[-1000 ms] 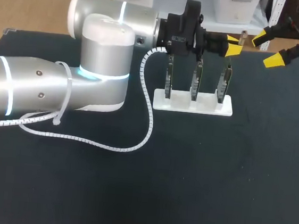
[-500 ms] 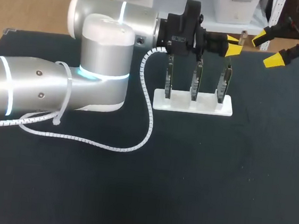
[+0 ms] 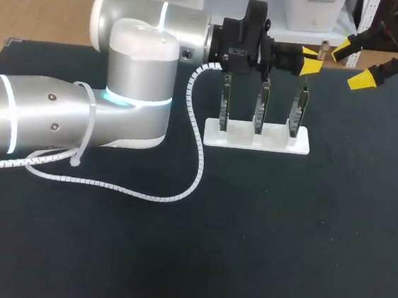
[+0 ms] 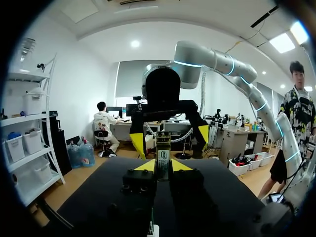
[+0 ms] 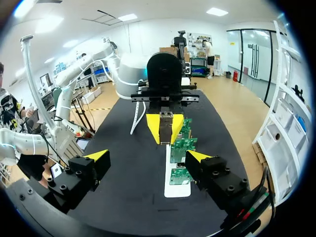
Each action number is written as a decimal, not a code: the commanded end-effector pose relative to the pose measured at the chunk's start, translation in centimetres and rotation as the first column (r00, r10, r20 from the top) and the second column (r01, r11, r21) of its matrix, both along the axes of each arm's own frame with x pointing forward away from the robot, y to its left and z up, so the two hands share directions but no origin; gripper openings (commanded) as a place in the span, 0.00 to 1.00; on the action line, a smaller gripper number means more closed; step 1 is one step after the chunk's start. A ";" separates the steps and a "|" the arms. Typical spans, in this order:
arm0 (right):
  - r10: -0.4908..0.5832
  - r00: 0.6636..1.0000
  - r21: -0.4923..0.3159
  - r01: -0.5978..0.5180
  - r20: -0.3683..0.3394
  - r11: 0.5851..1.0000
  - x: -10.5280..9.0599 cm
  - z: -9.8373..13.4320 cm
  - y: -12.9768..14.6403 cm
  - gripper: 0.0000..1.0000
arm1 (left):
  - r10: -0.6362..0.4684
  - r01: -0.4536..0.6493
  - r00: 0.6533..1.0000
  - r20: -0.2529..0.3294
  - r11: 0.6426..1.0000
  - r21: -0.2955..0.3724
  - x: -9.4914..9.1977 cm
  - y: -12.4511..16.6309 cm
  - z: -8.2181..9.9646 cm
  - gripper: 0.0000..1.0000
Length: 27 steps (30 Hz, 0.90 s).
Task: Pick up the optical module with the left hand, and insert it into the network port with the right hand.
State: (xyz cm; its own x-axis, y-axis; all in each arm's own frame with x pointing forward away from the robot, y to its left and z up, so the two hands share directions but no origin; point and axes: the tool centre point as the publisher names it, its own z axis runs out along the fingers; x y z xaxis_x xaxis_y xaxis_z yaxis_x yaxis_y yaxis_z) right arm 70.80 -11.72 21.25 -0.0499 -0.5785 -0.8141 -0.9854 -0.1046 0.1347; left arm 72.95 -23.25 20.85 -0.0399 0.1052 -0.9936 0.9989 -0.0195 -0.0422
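My left gripper (image 3: 311, 62) hangs above the right end of a white holder (image 3: 270, 145), shut on the optical module (image 4: 162, 157), a small metal block with a label that sticks out between its yellow tips. Three green circuit boards (image 3: 261, 104) stand upright in the holder. My right gripper (image 3: 355, 64) is at the table's far right, facing the left one, open wide and empty. In the right wrist view my own gripper (image 5: 148, 157) spans the boards (image 5: 181, 145), and the left gripper (image 5: 165, 127) holds the module (image 5: 165, 118) straight ahead.
The left arm's thick body (image 3: 81, 115) and its white coiled cable (image 3: 192, 184) lie across the table's left half. The black tabletop (image 3: 281, 243) stretches out in front of the holder.
The right gripper has shifted slightly back and to the left. The left arm and the module have not moved.
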 end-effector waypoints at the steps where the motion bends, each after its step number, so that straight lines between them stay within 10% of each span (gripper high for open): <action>1: -0.007 1.000 -0.041 0.008 0.029 0.999 -0.8 1.8 0.2 1.00 | 0.002 -0.002 1.000 0.002 1.000 -0.002 -0.1 0.0 -0.1 0.00; 14: 0.007 0.984 -0.029 -0.002 0.180 1.000 -1.2 6.2 1.5 1.00 | 0.002 -0.002 1.000 0.002 1.000 -0.002 -0.1 0.0 -0.1 0.00; 27: -0.017 0.982 0.090 0.000 0.187 0.996 -0.8 5.8 2.8 1.00 | 0.002 -0.002 1.000 0.002 1.000 -0.002 -0.1 0.0 -0.1 0.00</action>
